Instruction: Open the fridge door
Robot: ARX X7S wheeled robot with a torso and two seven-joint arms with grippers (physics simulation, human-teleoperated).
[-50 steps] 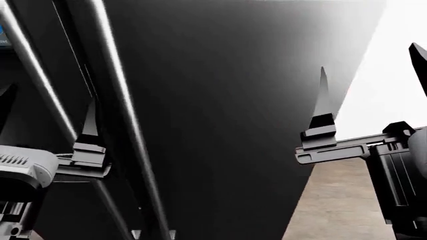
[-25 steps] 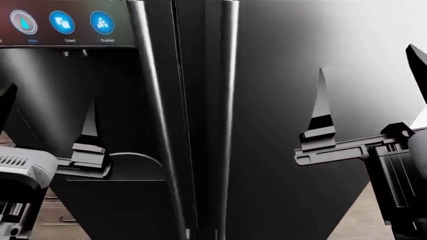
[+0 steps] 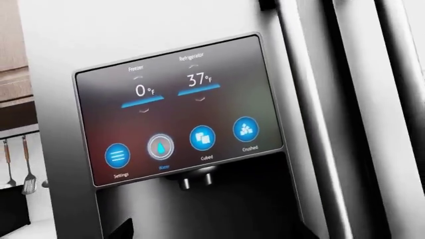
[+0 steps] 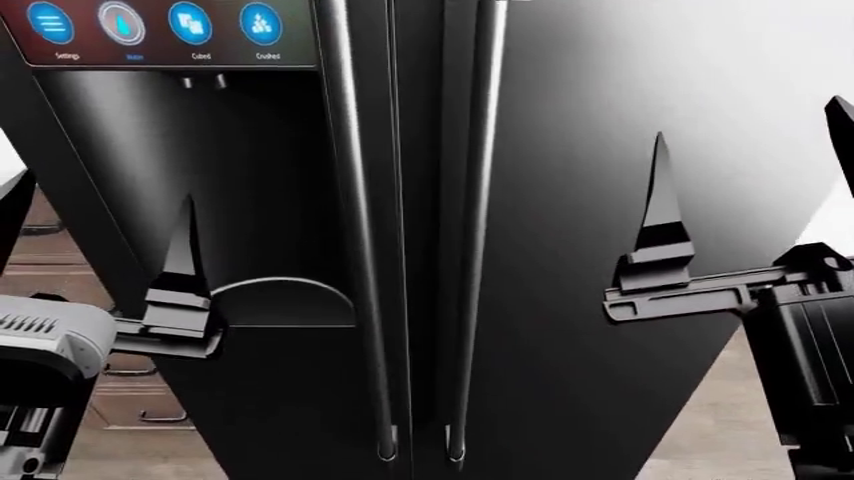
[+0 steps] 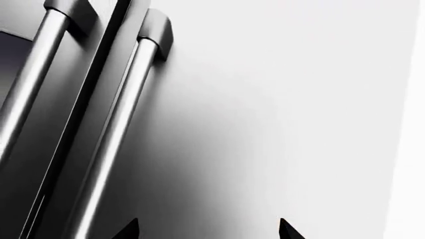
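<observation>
The fridge door (image 4: 601, 200) is filling the right half of the head view, a plain glossy black panel sitting shut and flush beside the dispenser door (image 4: 200, 200). Its long vertical bar handle (image 4: 475, 230) is running down just right of the centre seam, paired with the other door's handle (image 4: 358, 230) just left of it.

The step in hand looks to be the approach: nothing is being gripped yet. The right gripper (image 4: 754, 190) is standing with its fingers spread wide, facing the bare panel to the right of the bar; in the right wrist view the handle (image 5: 116, 134) is lying off to one side of the fingertips. The next move is calling for that arm to line up on the bar, close round it and pull outward.

The left gripper (image 4: 94, 250) is also gaping, empty, facing the dispenser recess (image 4: 274, 300).

The far finger of each gripper is running off frame, and the door's hinge edge is probably lost in the glare at right.
</observation>
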